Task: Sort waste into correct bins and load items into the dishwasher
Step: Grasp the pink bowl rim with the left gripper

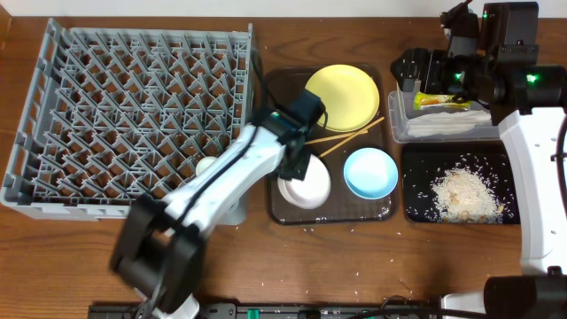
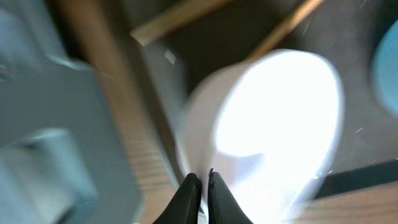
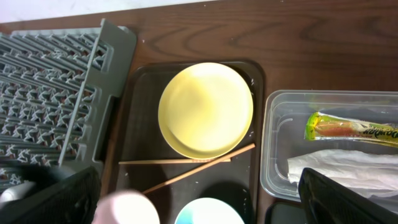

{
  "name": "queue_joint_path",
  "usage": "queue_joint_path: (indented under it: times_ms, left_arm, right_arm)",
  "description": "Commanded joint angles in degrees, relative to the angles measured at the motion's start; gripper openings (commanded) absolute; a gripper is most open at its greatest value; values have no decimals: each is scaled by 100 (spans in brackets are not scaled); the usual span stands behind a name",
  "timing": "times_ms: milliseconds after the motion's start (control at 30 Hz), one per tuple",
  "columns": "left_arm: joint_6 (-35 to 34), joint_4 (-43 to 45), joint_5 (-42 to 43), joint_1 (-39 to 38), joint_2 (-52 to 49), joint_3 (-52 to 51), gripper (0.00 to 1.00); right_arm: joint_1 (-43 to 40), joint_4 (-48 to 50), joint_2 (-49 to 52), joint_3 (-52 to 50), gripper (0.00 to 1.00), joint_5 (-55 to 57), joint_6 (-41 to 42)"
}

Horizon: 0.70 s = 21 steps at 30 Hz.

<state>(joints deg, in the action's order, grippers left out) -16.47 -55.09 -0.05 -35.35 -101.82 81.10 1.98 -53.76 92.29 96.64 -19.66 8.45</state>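
My left gripper is shut on the rim of the white bowl just above the brown serving tray; the left wrist view is motion-blurred. The yellow plate, two chopsticks and the light blue bowl lie on the same tray. My right gripper is open and empty, held high by the clear tub. The tub holds the green-and-yellow wrapper and the napkin.
The grey dish rack fills the left side, with a small white cup at its near right edge. The black tray at the right holds a pile of rice. Loose grains lie on the table in front of the brown tray.
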Motion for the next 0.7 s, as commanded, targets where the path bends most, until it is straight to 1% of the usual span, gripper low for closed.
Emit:
queue_joint_path:
  times_ms: [0, 67, 233, 267, 300, 367, 433, 533, 667]
  left_arm:
    - [-9, 66, -942, 28, 501, 164, 8]
    - [-7, 170, -1075, 28, 680, 164, 7]
    - [-197, 208, -1075, 28, 643, 155, 7]
    - [-273, 229, -1078, 31, 621, 140, 13]
    - [-273, 280, -1075, 28, 610, 114, 29]
    - [-295, 422, -1071, 28, 557, 31, 45]
    - [-334, 507, -1071, 28, 461, -37, 54]
    - [-328, 511, -984, 28, 101, -44, 62]
    - [-302, 535, -901, 28, -363, -44, 65]
  right_arm:
    - [-42, -4, -52, 4, 99, 15, -83]
    - [-42, -4, -52, 4, 99, 15, -83]
    - [-42, -4, -52, 4, 99, 15, -83]
    - [-42, -4, -52, 4, 99, 15, -83]
    - [-42, -4, -52, 4, 99, 15, -83]
    - [-42, -4, -52, 4, 99, 17, -83]
    - [-42, -4, -52, 4, 99, 15, -83]
    - [-42, -4, -52, 4, 99, 15, -83]
    - [-42, -4, -52, 4, 99, 17, -83]
